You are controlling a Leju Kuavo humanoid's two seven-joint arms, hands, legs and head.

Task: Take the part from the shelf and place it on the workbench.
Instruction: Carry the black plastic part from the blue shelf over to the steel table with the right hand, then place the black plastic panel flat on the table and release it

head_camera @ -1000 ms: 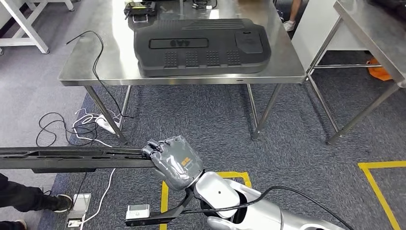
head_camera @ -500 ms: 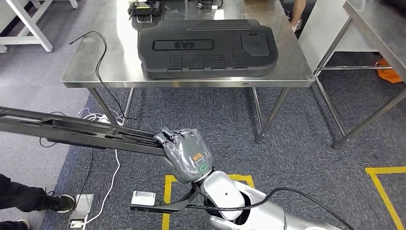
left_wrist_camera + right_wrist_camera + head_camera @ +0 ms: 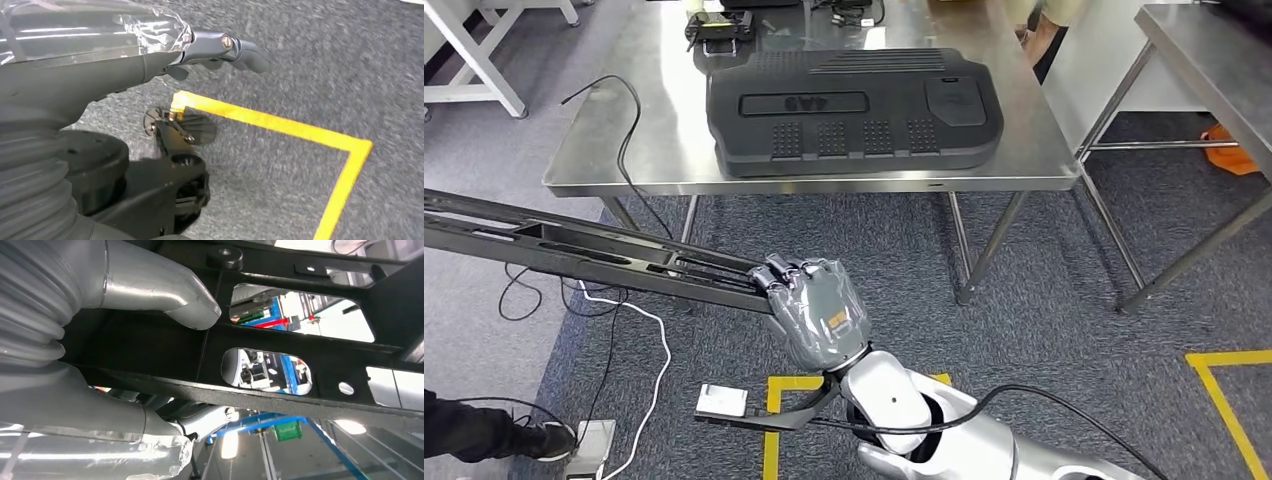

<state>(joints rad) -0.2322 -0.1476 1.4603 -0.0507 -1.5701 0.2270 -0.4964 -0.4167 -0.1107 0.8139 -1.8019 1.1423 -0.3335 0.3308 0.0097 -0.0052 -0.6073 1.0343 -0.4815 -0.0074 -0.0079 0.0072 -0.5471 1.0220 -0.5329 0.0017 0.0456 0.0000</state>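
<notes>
My right hand (image 3: pixel 816 310) grips one end of a long black slotted bar (image 3: pixel 594 255), which reaches out to the left above the carpet and slopes slightly up away from the hand. In the right wrist view the thumb (image 3: pixel 165 290) presses on the bar (image 3: pixel 300 340), whose cut-outs show the room behind. The steel workbench (image 3: pixel 654 110) stands ahead, and a large black moulded cover (image 3: pixel 854 100) lies on it. My left hand (image 3: pixel 150 55) hangs over the carpet with its fingers (image 3: pixel 240 47) stretched out and holding nothing.
A second steel table (image 3: pixel 1214 70) stands at the right and a white frame (image 3: pixel 474 60) at the far left. Cables (image 3: pixel 614 310) and a power strip (image 3: pixel 589 445) lie on the floor beside a person's shoe (image 3: pixel 534 437). Yellow tape (image 3: pixel 1234 390) marks the carpet.
The view has shifted a little. The bar went from level to sloping, its far end now higher, and my right hand carried it slightly right and towards the workbench.
</notes>
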